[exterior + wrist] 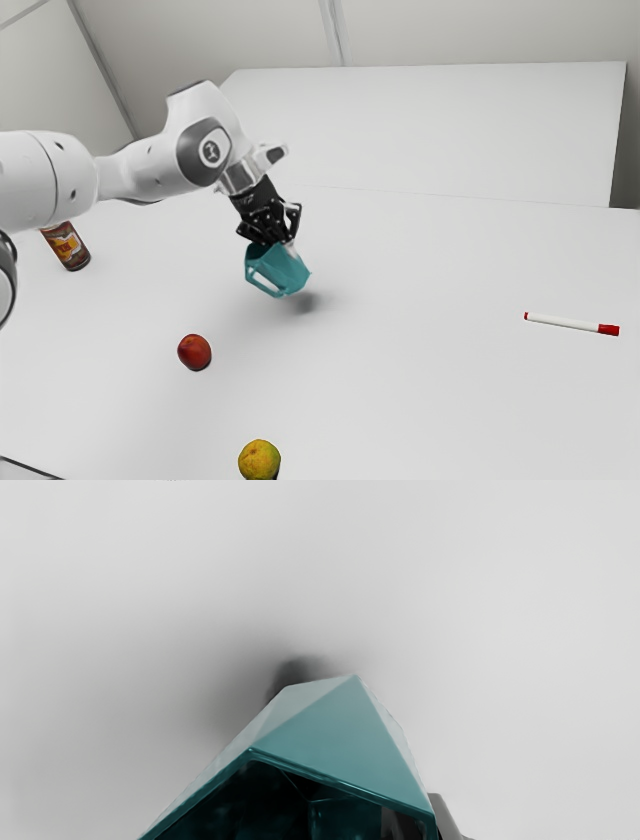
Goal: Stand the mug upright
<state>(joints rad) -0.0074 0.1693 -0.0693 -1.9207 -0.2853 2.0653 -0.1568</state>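
Teal mug [335, 740] is closest to the wrist camera, tilted in the air above the counter [420, 390], mouth toward the hand [284, 243]. Hand is clamped on its wall near the rim, one finger seemingly inside, likely so the base can swing level.

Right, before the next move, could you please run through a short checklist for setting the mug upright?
1. Mug gripped by the hand: ok, one finger inside, one outside.
2. Mug upright: not ok, it tilts.
3. Base flat on the table: not ok.
4. Red fruit away from the mug: ok.
5. Marker away from the mug: ok.
6. Grip firm enough for turning: cannot tell.
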